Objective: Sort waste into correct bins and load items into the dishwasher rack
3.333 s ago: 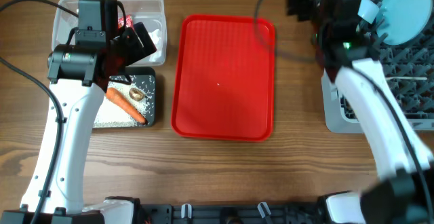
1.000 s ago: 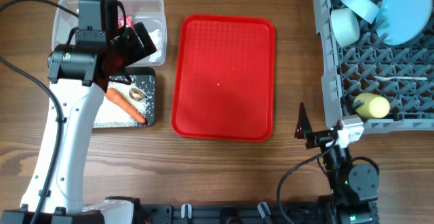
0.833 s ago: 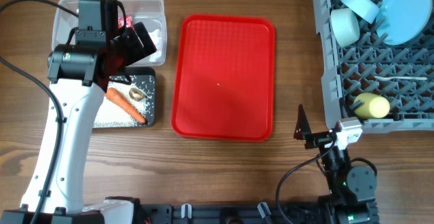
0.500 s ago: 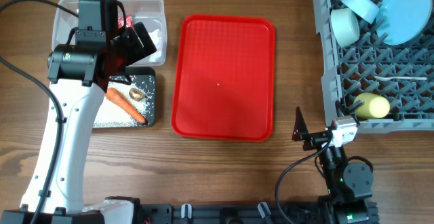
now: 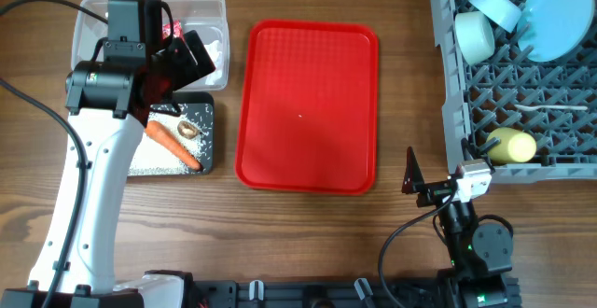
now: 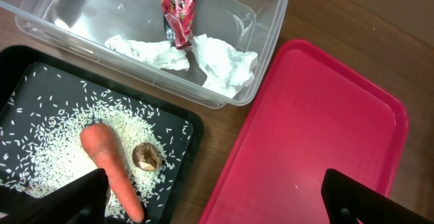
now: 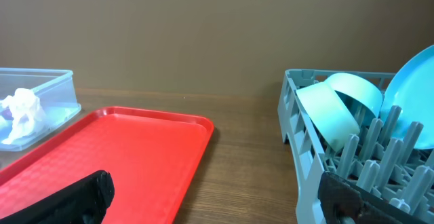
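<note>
The clear tub [image 5: 93, 19] holds crumpled tissue [image 6: 220, 61] and the red-and-silver wrapper [image 6: 180, 10]. The black tray [image 5: 207, 112] holds the carrot [image 6: 108, 159], rice [image 6: 54, 139] and the brown lump [image 6: 147, 157]. My left gripper [image 6: 217, 200] is open and empty, hovering over the bins' right edge. The grey rack [image 5: 522, 93] holds the plate [image 5: 560, 5], two bowls [image 5: 499, 9] [image 5: 473, 35] and the yellow cup [image 5: 511, 145]. My right gripper [image 7: 217, 200] is open and empty, held above the table, left of the rack.
The flat red tray [image 5: 308, 107] lies between bins and rack, with nothing on it. A thin white utensil [image 5: 550, 108] lies in the rack. Bare wood table runs along the front.
The right arm, over the rack's top 3.3 s ago, has pulled back to the front right of the table. Over the last second it shifted slightly left. The left arm has not moved.
</note>
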Available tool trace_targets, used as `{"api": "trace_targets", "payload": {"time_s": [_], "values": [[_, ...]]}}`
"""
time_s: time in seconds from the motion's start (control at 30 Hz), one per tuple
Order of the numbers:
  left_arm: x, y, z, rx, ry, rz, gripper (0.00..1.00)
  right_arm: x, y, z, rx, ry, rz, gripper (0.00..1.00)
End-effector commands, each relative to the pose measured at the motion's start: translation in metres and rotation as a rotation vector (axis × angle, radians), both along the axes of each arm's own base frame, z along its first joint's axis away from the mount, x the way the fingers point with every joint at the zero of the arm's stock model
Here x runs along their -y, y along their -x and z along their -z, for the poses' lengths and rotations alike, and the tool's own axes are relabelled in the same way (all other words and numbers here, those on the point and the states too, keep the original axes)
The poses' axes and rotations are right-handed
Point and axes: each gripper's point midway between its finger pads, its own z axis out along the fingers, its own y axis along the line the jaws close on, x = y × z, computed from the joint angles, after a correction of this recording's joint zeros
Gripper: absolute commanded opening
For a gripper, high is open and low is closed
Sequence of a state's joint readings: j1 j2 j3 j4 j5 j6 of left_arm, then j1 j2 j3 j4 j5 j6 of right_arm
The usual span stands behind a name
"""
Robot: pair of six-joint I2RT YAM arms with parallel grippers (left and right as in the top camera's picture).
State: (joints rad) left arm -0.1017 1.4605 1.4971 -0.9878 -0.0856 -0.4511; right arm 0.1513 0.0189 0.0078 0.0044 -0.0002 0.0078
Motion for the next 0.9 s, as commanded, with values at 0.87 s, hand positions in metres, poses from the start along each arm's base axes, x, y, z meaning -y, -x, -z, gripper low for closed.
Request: {"api": "trace_targets", "payload": {"time_s": [0.87], "values": [[-0.033, 0.046, 0.000, 0.449, 0.044, -0.041, 1.00, -0.002, 0.001, -0.001, 0.003, -0.020, -0.013, 1.00]]}}
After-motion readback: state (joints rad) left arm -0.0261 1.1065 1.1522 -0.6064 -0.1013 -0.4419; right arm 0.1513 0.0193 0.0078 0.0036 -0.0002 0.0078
